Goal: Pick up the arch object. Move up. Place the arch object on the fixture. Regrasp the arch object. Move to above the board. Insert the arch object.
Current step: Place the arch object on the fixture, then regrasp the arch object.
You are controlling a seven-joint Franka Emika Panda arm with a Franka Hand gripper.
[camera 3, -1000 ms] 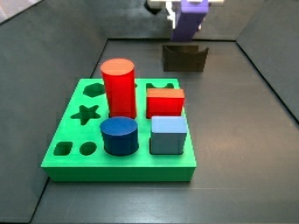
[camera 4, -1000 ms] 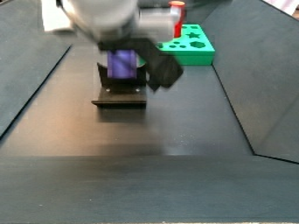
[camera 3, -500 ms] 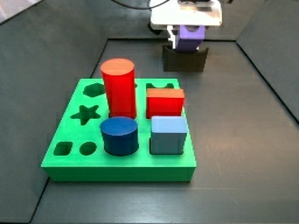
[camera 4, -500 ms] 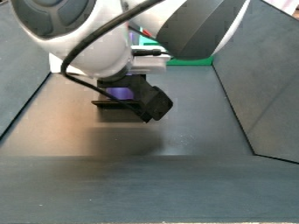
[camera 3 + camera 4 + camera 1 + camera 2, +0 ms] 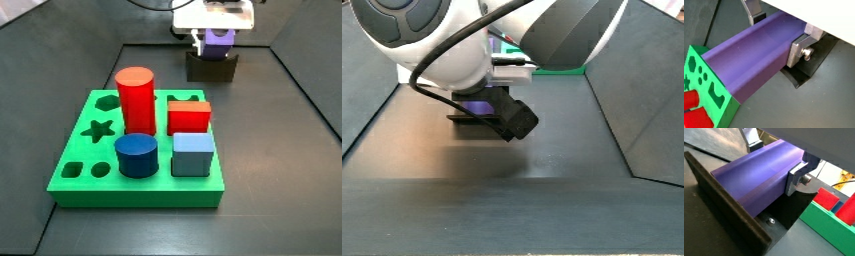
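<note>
Gripper pinches the arch object between its flat silver fingers, low over the fixture, judging by both wrist views to seat it there for a regrasp. Its matte purple faces look smooth and prismatic. Beside it, the green board carries glossy pegs, well apart from the fixture.

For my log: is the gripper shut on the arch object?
Yes. In a wrist view the gripper fingers press both sides of the arch object.
</note>
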